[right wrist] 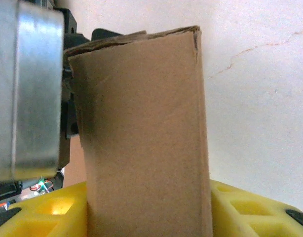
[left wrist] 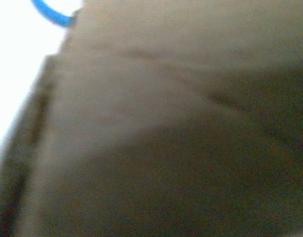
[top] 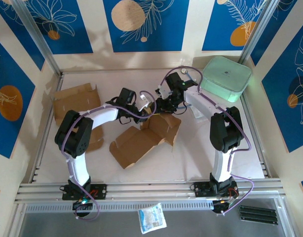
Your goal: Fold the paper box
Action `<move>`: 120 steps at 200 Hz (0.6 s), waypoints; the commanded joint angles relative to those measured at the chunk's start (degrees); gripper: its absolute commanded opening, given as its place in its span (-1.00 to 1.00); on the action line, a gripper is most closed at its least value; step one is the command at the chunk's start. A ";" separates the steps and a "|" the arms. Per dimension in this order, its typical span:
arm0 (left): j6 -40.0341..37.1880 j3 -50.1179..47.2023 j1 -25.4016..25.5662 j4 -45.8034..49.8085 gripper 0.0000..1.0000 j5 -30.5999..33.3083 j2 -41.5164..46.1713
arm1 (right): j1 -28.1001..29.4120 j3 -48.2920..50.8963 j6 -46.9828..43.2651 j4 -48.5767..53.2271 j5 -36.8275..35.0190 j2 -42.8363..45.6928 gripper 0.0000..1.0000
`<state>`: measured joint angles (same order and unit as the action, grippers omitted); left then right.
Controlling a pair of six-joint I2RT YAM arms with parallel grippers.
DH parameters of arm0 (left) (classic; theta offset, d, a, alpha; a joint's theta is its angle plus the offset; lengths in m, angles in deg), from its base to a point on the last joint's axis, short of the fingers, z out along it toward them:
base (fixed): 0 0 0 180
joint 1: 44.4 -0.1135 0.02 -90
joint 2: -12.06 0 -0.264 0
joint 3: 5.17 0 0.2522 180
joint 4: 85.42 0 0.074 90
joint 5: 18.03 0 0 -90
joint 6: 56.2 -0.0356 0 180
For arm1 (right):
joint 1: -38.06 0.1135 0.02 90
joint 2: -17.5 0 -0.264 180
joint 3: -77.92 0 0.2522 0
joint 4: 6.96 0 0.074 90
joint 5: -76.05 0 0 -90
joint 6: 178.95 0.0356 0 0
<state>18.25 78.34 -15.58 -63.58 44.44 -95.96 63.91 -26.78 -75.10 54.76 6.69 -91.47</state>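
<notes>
Because the half-folded paper box lies on the worktop with one flap raised, we hold our right claw part open around that flap to steady it, while our left claw crowds the cardboard, whether apart or together we cannot tell.

paper box: brown cardboard blank, half-folded, lying diagonal at centre of top view. Lower-left panels flat and open. Upper-right flap raised; right wrist view: upright mid-frame, top edge doubled.
</notes>
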 commanded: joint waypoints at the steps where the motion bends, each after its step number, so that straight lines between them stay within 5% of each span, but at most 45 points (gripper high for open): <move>1: 1.12 1.70 1.50 3.04 -0.86 4.56 -1.91 | 0.26 0.07 0.61 -3.10 4.19 1.76 0.09; 24: 2.53 1.11 1.94 1.84 -0.90 6.10 -1.90 | 0.38 0.14 0.82 -2.99 3.79 2.09 0.12; 47: 4.18 0.30 2.41 -0.52 -0.68 5.79 -1.75 | 0.52 0.14 0.61 -2.99 4.11 1.92 0.12; 66: 4.98 0.51 2.65 -1.04 -0.95 6.25 -2.31 | 0.61 -0.20 0.44 -2.43 3.90 1.74 0.14; 120: 7.26 -1.58 3.19 -4.21 -1.00 10.74 -1.88 | -1.58 3.38 2.96 -4.25 0.18 8.60 0.73</move>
<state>23.93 79.00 -13.22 -66.82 51.83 -96.88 63.56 -25.22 -73.53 52.16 5.75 -89.29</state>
